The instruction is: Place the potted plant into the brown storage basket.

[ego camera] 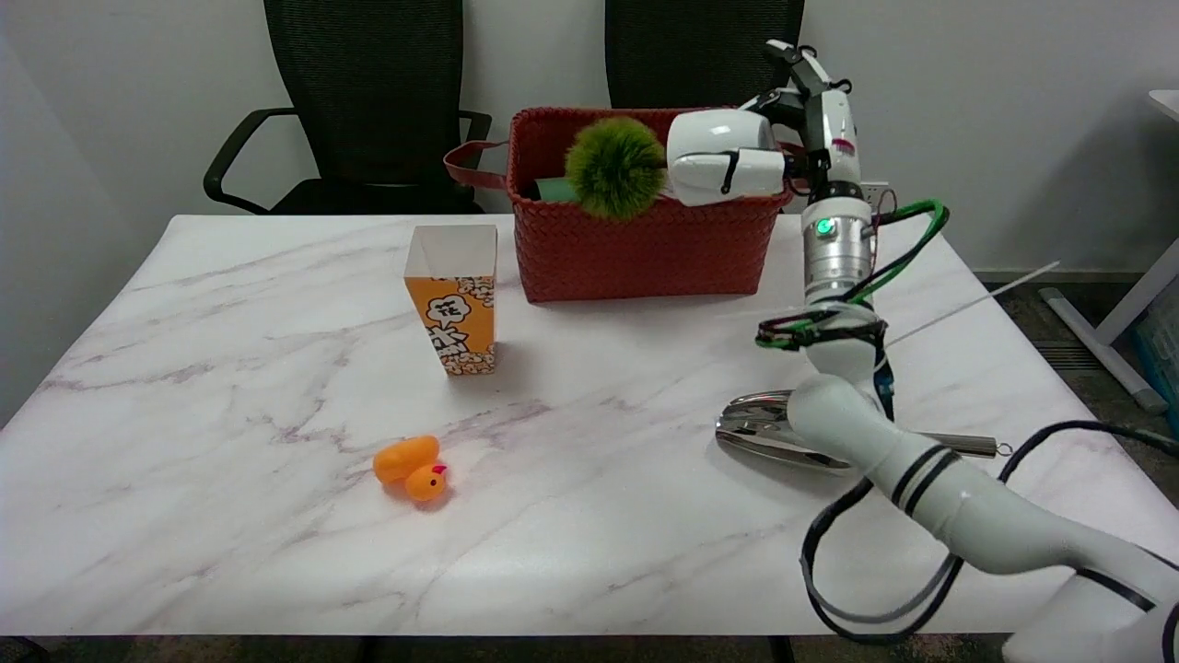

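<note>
The right hand (728,166) is raised over the brown storage basket (645,249), at its right end, with the white back of the hand turned toward the camera. The potted plant (614,168), a round green fuzzy ball, sits just to the left of the hand, up in front of the basket's rim, its lower edge hiding part of the rim. Something green shows to the left of the ball, another item already in the basket, though too little shows to tell what it is. The fingers are hidden behind the back of the hand and the plant, so whether they are clamped on the pot or spread apart cannot be told from this view.

By the look of it, the task is at its placing step: the plant is already up at the basket's front rim, but not down inside it. The next move likely calls for the hand to set the pot down level on the basket floor, let go of it, and then lift straight up without brushing the ball or catching the rim.

Elsewhere on the marble table (230,368) stand a popcorn box (451,308), a small orange toy duck (412,468), and a metal scoop (783,433) lying under the right arm.
</note>
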Controlling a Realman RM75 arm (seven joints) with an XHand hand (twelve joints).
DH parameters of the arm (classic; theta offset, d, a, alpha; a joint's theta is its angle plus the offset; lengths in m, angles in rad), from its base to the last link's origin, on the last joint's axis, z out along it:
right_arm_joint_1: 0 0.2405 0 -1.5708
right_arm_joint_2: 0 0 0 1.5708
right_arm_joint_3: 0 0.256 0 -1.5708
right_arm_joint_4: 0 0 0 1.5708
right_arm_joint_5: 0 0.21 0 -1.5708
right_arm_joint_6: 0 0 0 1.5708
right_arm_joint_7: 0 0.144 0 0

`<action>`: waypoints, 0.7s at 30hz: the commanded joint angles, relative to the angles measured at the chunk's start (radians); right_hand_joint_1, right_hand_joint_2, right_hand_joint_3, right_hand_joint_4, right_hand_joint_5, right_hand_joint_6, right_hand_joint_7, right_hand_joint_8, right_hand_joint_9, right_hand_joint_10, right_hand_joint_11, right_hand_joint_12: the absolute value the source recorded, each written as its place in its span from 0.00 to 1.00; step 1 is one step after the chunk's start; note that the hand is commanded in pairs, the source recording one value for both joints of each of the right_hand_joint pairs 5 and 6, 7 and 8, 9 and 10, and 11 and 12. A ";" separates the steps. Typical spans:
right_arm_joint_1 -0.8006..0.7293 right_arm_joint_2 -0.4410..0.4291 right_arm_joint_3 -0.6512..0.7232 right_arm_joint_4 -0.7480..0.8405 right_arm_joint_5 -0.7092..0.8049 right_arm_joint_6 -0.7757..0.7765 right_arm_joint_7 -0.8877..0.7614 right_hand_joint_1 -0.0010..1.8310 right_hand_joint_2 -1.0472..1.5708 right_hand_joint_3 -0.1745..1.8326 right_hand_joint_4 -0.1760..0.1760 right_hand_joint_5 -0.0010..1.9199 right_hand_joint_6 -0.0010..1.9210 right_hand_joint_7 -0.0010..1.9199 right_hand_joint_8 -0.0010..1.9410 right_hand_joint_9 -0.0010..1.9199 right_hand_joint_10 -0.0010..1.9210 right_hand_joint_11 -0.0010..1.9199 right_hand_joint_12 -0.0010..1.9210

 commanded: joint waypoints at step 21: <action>0.713 -0.191 -0.232 -0.936 -0.047 -0.251 -0.140 0.51 0.50 0.00 0.50 0.34 0.34 0.61 0.60 0.38 0.38 0.23 0.23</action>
